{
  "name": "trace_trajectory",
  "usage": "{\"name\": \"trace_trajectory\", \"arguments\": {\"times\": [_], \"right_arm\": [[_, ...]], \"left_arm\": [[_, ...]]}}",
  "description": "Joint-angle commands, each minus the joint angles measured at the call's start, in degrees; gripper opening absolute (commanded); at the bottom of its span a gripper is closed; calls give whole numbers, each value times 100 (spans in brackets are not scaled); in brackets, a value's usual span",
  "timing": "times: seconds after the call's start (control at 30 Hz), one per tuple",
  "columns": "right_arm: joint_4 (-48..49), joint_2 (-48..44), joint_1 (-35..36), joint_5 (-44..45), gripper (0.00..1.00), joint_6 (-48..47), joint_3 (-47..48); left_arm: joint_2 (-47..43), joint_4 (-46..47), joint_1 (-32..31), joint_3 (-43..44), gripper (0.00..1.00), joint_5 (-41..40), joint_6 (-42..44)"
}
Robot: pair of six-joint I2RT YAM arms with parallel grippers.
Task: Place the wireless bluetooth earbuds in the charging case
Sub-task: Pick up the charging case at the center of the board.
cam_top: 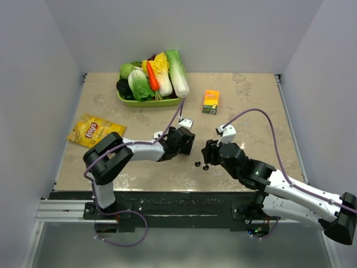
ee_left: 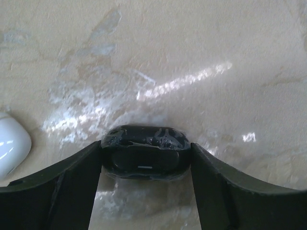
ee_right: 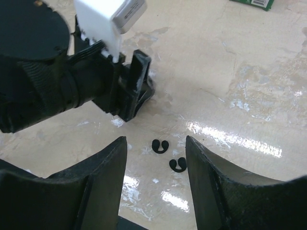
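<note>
The black charging case (ee_left: 144, 155) lies on the marble table, lid down, and its two ends touch both fingers of my left gripper (ee_left: 146, 148), which is shut on it. A white rounded piece (ee_left: 10, 146) lies just left of that gripper. Two tiny black earbuds (ee_right: 160, 146) (ee_right: 178, 164) lie side by side on the table between the spread fingers of my right gripper (ee_right: 156, 140), which is open and holds nothing. From above, the earbuds (cam_top: 197, 164) (cam_top: 206, 167) sit between the left gripper (cam_top: 189, 146) and the right gripper (cam_top: 209, 152); the case is hidden there.
A green tray (cam_top: 124, 99) of vegetables stands at the back. An orange juice box (cam_top: 210, 102) is right of it, and a yellow chips bag (cam_top: 92, 131) lies at the left. The left gripper (ee_right: 136, 91) is close to the left of the right one.
</note>
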Motion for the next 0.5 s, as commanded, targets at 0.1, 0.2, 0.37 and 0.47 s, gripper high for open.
{"name": "trace_trajectory", "arguments": {"times": [0.1,0.2,0.37,0.47], "right_arm": [[-446,-207,14,594,69,194,1119],[-351,-154,5,490,83,90,1383],[-595,487,5,-300,85,-87,1867],[-544,830,5,-940,84,-209,1947]], "left_arm": [[-1841,2414,-11,-1906,0,175,697],[-2572,4826,-19,-3293,0,682,1058],[-1761,10500,-28,-5477,0,2132,1962],[-1627,10470,-54,-5382,0,2881,2289]]}}
